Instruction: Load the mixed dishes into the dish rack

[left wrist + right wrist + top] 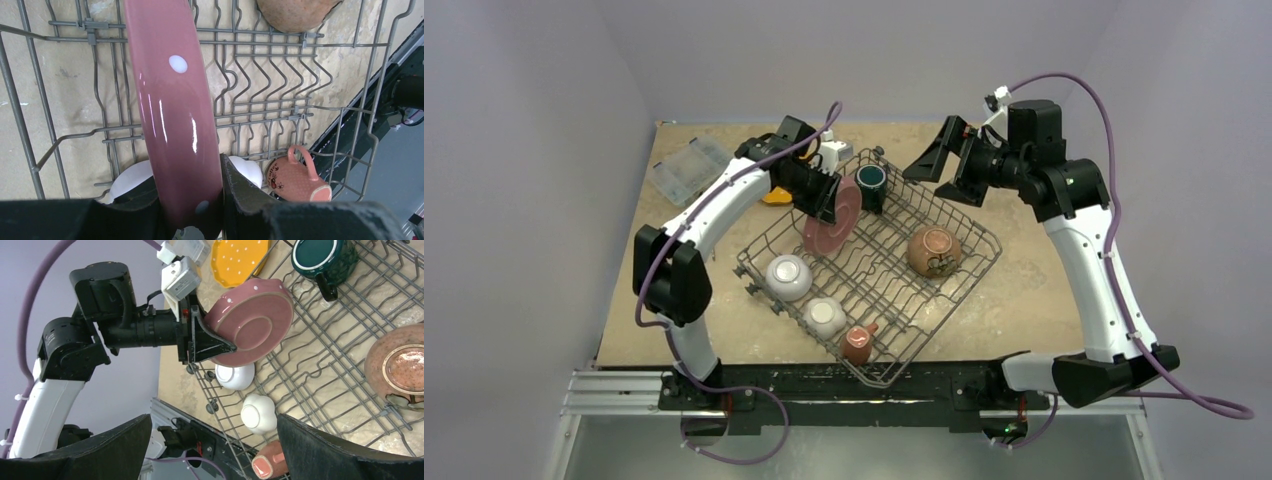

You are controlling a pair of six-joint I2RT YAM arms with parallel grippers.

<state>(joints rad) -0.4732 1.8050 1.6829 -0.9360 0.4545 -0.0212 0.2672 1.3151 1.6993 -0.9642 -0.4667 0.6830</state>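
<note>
Loading in progress, plate stage. We see the left end effector (827, 197) clenched on the rim of the pink white-dotted plate (832, 218), which it holds on edge and slightly tilted over the far-left part of the dish rack (886, 268). From these views we cannot tell whether the plate's lower rim already touches the wires. The right end effector (946, 172) hovers released, with its jaws spread wide and nothing between them, above the rack's far-right side. We judge the step in hand to be seating this plate. The next move calls for lowering it until the rim drops into a gap between two upright tines. The tilt must be kept small so the plate leans on a tine and does not slide flat, and only then should the jaws let go. Five dishes lie inside the rack. The dark teal mug (871, 183) is at the far corner, mouth downward, just beside the plate. The brown bowl (934, 250) lies inverted on the right side. The white bowl (788, 277) lies inverted by the left rim. The small floral bowl (825, 317) is next along toward the near corner, and the red-and-white mug (858, 343) sits at that near corner. Outside the rack, beyond its far-left corner, the yellow plate (240, 257) rests on the worktop, and we take it to be the last dish to load. A clear plastic box (689, 168) sits farther out on that same side.
</note>
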